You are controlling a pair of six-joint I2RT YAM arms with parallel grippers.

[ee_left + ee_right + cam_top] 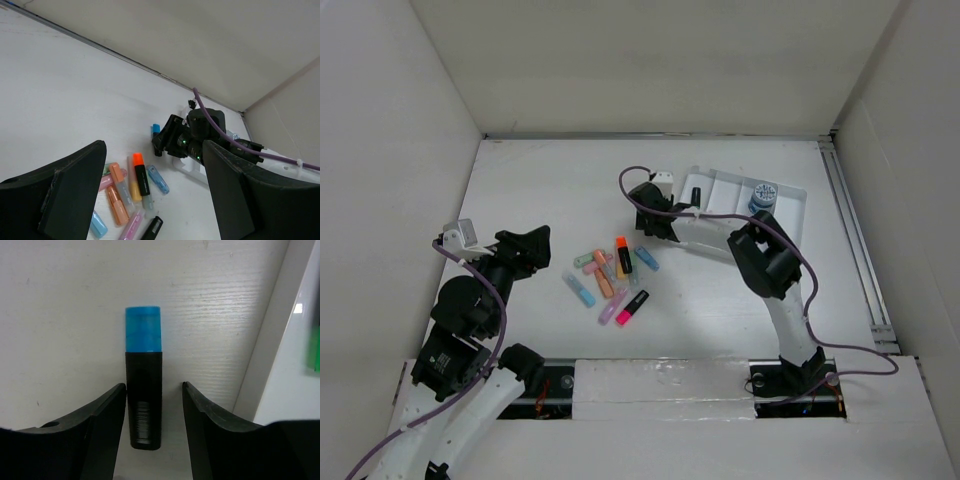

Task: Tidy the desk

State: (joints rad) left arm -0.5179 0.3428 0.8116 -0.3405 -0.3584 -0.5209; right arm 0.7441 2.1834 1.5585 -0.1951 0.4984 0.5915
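Sorting step: right gripper (152, 387), jaws parted and untouching, straddles a blue-capped highlighter (143, 365) lying on the bench (550, 190) just beside the tray (725, 190). Next: likely close, lift, carry trayward. Left gripper (154, 145) gapes empty, well apart from the tray.

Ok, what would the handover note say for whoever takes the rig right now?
Left gripper: open, empty, left of the highlighter pile.
Right gripper: open around a blue-capped marker lying on the desk beside the tray, not gripping it.
Done: a roll sits in the tray.
Left: that marker and the mid-desk pile, both to be sorted.
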